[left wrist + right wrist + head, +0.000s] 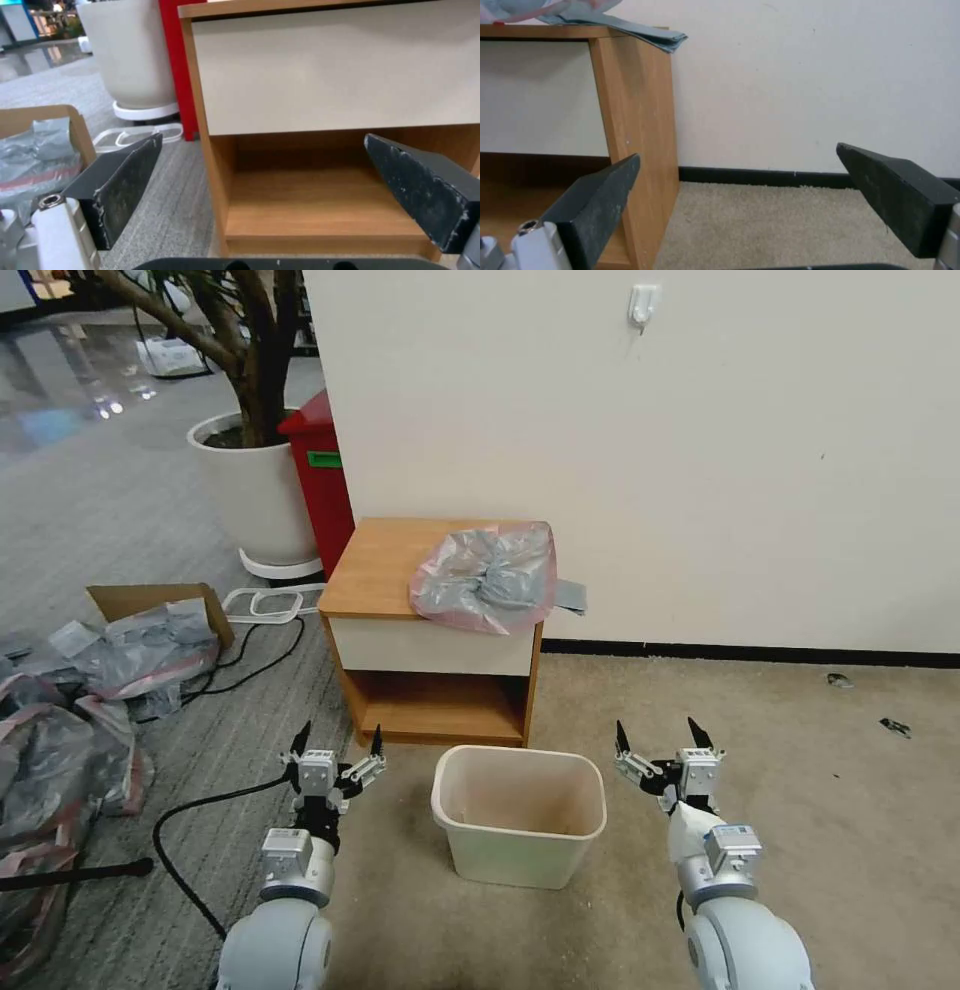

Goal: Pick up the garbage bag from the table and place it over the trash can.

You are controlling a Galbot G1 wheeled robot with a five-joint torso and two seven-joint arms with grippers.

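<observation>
While both my sets of fingers hang spread wide and empty, low on either side of the trash can, the garbage bag lies crumpled on the desk, above and ahead of them, toward its right edge. It sits up and inward from my right fingers, and farther across from my left fingers. I judge the right arm nearer.
</observation>
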